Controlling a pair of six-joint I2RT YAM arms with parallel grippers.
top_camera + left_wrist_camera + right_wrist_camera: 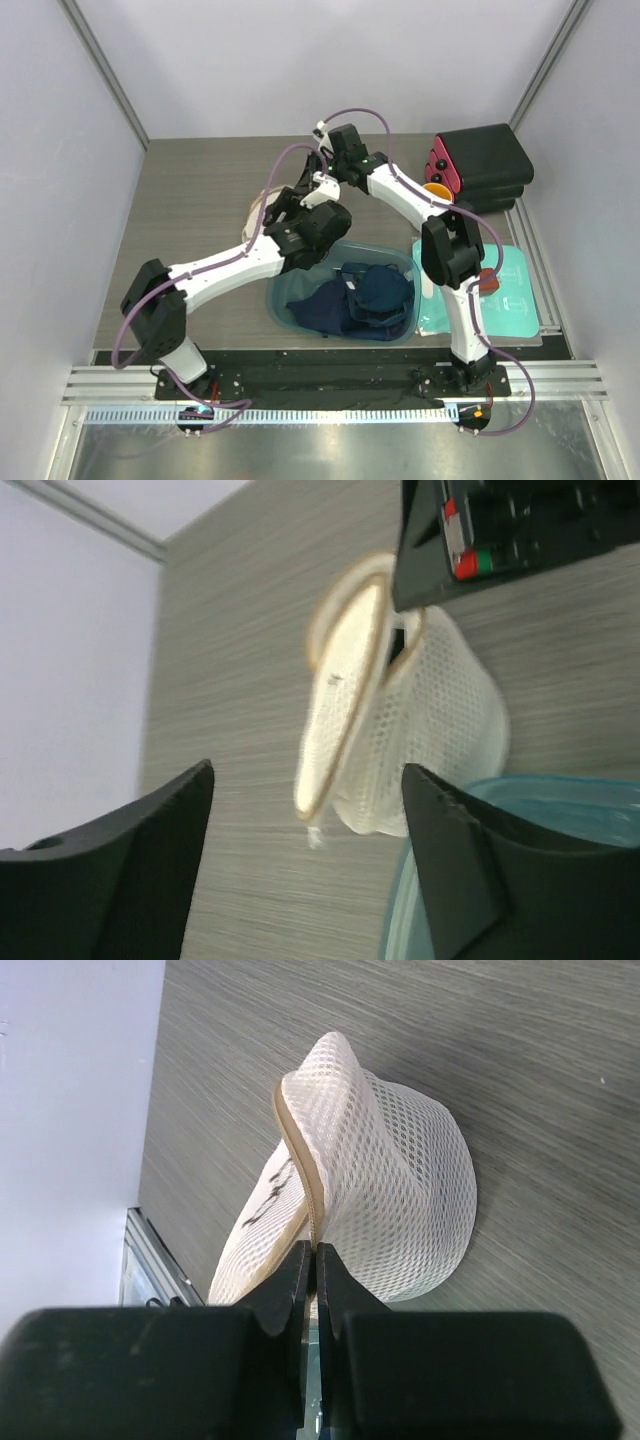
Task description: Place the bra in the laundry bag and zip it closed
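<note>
The laundry bag is a cream mesh pouch standing on edge on the grey table, with a tan rim. My right gripper is shut on that rim at the bag's right end. In the left wrist view the bag stands ahead of my left gripper, which is open and empty, its jaws wide apart and clear of the bag. In the top view the bag peeks out left of both grippers, the left and the right. The bra is not in view.
A pale blue bin holding navy-blue clothes sits just near of the bag; its rim is by my left gripper's right finger. A flat teal pouch lies at the right. A black and red box stands at the back right.
</note>
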